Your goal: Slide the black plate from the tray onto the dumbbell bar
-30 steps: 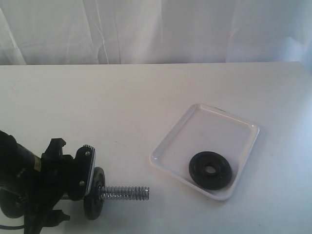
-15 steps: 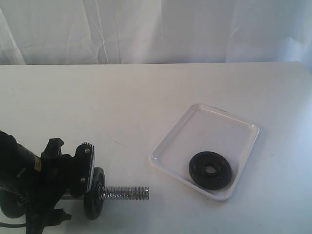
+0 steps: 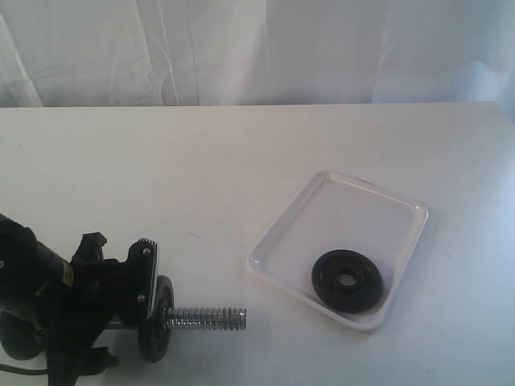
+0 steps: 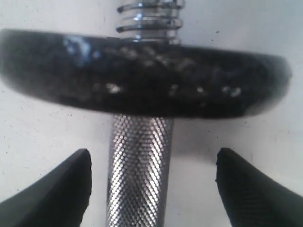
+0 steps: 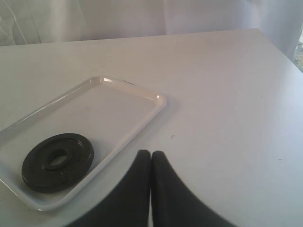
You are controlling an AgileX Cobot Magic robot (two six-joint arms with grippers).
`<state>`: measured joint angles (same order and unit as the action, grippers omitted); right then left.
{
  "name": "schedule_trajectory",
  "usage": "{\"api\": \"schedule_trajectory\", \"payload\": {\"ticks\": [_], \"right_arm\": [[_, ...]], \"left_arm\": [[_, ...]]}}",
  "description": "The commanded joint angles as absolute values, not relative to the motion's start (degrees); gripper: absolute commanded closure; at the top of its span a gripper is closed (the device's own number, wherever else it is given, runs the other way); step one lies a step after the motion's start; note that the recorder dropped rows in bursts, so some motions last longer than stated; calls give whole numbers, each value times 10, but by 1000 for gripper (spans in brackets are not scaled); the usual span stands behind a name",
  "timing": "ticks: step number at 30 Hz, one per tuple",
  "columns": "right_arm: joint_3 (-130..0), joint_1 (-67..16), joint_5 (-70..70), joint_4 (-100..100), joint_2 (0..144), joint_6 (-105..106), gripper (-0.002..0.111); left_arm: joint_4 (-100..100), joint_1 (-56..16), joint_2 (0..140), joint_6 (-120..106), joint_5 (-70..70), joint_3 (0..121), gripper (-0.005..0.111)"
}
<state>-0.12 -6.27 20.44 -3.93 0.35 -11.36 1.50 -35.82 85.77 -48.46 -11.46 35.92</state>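
Black plate (image 3: 347, 281) lies flat in tray (image 3: 344, 211), near tray's camera-side rim, centre hole up. Tray sits on white bench (image 3: 241, 161), right side. Dumbbell bar (image 3: 206, 318) lies on bench at near left, well apart from tray, threaded end pointing toward tray. Second black disc (image 3: 154, 320) sits upright on bar. Left tool (image 4: 152, 158): fingers apart, straddling knurled bar section just behind that disc, gap on both sides. Right tool (image 5: 151, 157): fingers together, holding nothing, over bench just beside tray.
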Motion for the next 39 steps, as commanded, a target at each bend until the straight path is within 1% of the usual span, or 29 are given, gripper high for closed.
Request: {"api": "schedule_trajectory", "payload": {"ticks": [1, 10, 13, 17, 25, 26, 28, 33, 37, 39], "right_arm": [[0, -65, 195, -43, 0, -114, 108], [0, -65, 195, -43, 0, -114, 108], [0, -65, 195, -43, 0, -114, 108], [0, -65, 195, -43, 0, -114, 108], [0, -65, 195, -43, 0, -114, 108], [0, -65, 195, -43, 0, -114, 108], [0, -65, 195, -43, 0, -114, 108], [0, -65, 195, -43, 0, -114, 108], [0, -65, 195, -43, 0, -114, 108], [0, -65, 195, -43, 0, -114, 108]], "left_arm": [[55, -360, 858, -483, -152, 353, 32], [49, -360, 858, -472, -129, 353, 32], [47, -360, 858, -452, -117, 353, 36], [47, -360, 868, -452, -117, 353, 45], [48, -360, 879, -452, -113, 353, 45], [48, -360, 879, -452, -113, 353, 47], [48, -360, 879, -452, -114, 353, 54], [48, -360, 879, -452, -105, 354, 86], [48, -360, 879, -447, -86, 354, 107], [48, -360, 871, -447, -86, 354, 107]]}}
